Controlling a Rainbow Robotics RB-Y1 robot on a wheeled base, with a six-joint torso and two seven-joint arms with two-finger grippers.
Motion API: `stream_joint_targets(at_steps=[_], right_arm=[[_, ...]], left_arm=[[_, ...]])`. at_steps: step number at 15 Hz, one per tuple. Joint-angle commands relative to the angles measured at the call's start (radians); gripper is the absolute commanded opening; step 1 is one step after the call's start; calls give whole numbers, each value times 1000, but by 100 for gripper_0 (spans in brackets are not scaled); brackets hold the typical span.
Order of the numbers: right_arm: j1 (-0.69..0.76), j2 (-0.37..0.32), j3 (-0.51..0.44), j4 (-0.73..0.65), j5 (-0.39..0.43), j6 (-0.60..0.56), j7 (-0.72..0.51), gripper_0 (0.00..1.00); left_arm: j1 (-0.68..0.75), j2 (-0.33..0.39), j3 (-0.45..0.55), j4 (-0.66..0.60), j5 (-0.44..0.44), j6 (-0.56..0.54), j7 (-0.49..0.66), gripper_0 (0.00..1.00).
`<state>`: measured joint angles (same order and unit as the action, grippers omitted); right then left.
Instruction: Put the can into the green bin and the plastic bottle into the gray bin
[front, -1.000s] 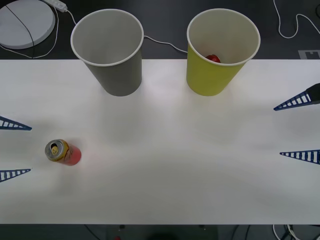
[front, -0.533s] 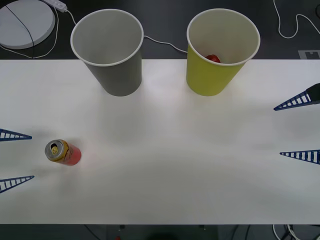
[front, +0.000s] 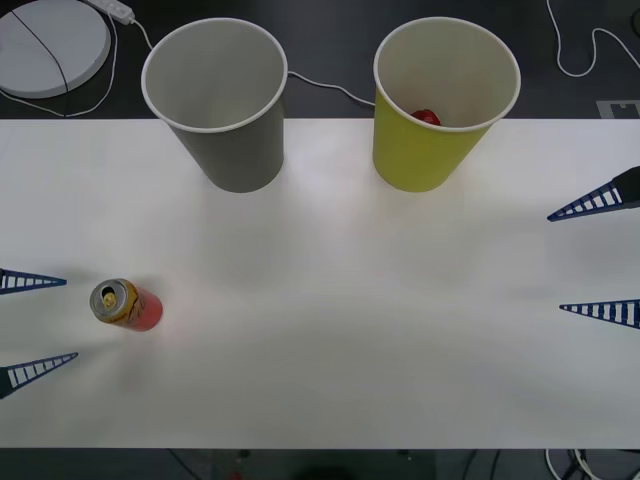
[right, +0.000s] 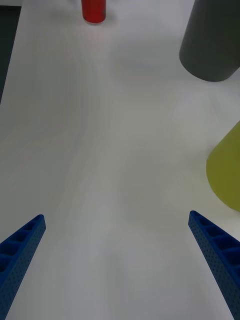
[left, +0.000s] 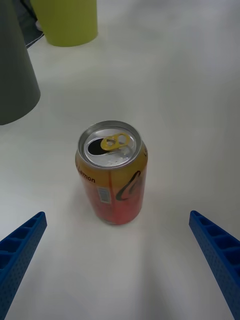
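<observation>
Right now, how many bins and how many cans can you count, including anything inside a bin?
Bins: 2, the gray bin and the green bin.
Cans: 1, the can upright on the table.
Red thing inside green bin: 1, kind unclear.
Total: 4.

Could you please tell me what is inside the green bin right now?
Inside the green bin, a small red object shows just above the near rim. The wall covers the rest, so what it is cannot be told.

Bright, even overhead light; the white desk (front: 340, 300) is nearly washed out. Faint soft shadow beneath the can (left: 112, 177). Bins slightly blurred.
</observation>
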<state>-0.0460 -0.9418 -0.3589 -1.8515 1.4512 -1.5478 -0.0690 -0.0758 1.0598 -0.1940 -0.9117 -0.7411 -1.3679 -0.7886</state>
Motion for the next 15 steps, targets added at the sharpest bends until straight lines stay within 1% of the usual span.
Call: stream_joint_targets(at_steps=[1, 4, 6, 10, 15], right_arm=[[0, 0, 0, 0, 0, 0, 0, 100], [0, 0, 0, 0, 0, 0, 0, 100], [0, 0, 0, 0, 0, 0, 0, 100], [0, 0, 0, 0, 0, 0, 0, 100], [0, 0, 0, 0, 0, 0, 0, 100]], left_arm=[[-48, -17, -91, 97, 85, -10, -72, 100], [-85, -38, -168, 183, 154, -30, -118, 100], [-104, -61, -191, 229, 178, -48, -132, 100], [-110, -106, -194, 257, 197, -51, -146, 100], [-116, -159, -194, 258, 223, -10, -147, 100]])
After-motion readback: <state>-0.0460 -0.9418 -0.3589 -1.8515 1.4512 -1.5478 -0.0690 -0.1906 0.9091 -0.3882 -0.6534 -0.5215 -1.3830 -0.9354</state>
